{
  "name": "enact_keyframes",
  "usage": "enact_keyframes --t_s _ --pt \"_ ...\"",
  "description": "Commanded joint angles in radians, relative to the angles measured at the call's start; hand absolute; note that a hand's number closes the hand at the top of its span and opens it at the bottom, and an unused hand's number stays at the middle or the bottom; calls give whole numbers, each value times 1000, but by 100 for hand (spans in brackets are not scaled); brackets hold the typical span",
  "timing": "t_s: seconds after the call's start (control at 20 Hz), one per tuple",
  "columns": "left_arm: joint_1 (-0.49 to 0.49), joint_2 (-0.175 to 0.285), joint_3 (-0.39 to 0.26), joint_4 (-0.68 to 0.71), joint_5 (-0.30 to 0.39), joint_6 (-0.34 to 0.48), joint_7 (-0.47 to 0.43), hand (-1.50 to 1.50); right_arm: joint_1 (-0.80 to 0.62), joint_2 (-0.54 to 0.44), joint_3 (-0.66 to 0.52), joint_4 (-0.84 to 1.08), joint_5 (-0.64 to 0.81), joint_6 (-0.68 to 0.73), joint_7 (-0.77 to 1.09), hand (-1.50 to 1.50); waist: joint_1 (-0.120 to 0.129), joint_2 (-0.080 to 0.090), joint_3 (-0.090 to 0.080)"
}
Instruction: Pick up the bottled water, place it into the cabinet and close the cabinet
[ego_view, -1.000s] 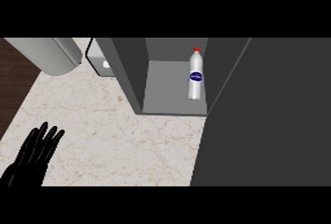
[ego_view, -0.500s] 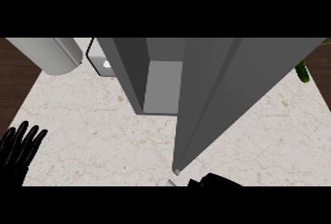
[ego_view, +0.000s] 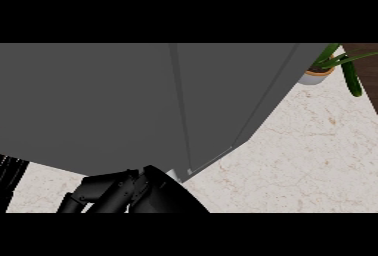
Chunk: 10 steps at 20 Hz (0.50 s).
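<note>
The cabinet door (ego_view: 221, 100) has swung across, hiding the bottle inside. The right robot hand (ego_view: 159, 195) is at the door's lower corner, 6 o'clock; whether it is clenched cannot be told. The left robot hand (ego_view: 10, 175), released, shows at 8 o'clock. A plant (ego_view: 325, 65) stands at 2 o'clock on the tabletop (ego_view: 295, 165).

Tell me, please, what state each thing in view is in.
cabinet: doors across its front, no interior showing.
bottled water: hidden from view.
right hand: at the cabinet's lower corner.
left hand: open, resting at the view's left edge.
potted plant: upright on the counter.
</note>
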Motion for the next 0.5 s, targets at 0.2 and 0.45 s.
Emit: enact_keyframes --t_s 0.2,0.45 --pt "95 24 58 -121 0 27 20 -150 -269 14 -97 300 -281 -34 -136 150 2 11 3" --pt "104 55 113 -121 36 -9 42 -150 -246 14 -110 364 -434 285 -117 150 -10 15 4"
